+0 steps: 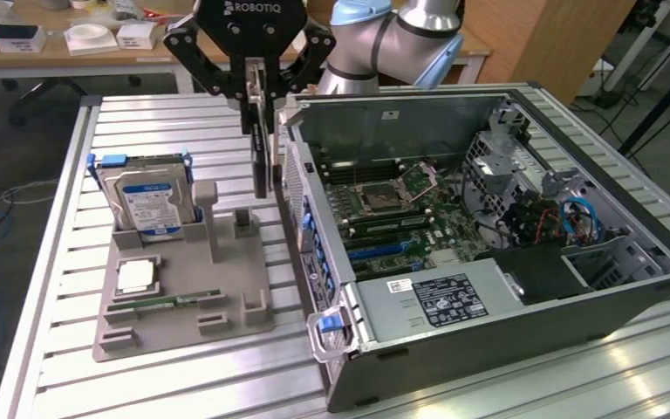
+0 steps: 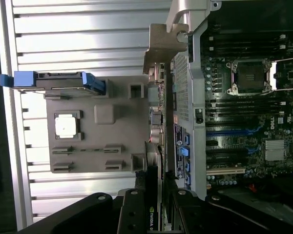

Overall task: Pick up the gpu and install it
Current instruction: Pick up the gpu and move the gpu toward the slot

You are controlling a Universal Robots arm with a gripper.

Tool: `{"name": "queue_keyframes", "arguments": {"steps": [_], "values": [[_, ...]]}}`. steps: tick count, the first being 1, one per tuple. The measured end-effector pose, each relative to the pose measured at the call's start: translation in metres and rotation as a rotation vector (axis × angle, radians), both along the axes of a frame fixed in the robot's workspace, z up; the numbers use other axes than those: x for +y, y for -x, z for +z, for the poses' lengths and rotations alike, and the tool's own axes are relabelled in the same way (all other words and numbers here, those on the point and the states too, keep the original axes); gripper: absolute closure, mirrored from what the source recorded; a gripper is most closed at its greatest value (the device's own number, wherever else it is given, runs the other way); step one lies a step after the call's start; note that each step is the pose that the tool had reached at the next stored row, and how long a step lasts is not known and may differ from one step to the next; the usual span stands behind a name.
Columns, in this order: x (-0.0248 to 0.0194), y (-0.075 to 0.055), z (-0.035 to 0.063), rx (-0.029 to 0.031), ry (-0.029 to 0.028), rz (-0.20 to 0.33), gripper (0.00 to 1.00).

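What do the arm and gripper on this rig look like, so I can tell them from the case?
The gripper is matte black, with ROBOTIQ in white capitals across its body. Its two jaws are built of hinged black links with round pivot pins. The arm is smooth, rounded silvery-grey tubing with a pale blue joint cap.

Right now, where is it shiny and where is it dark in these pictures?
Exterior view: light glares off the table near the exterior view's right; the computer case front is dark. Wrist view: the table glows white beside the grey tray, while the motherboard looks dim.
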State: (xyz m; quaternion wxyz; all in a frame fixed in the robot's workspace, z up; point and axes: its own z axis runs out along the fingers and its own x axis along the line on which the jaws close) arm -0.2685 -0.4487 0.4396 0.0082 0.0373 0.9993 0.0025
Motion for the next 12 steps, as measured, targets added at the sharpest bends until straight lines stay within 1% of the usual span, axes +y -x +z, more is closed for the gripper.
{"name": "queue_keyframes", "arguments": {"steps": [5, 12], "values": [[0.0, -0.008, -0.0001, -0.0001, -0.0001, 0.0, 0.74], [0.0, -0.024, 0.0, 0.0, 0.0, 0.0, 0.74]]}}
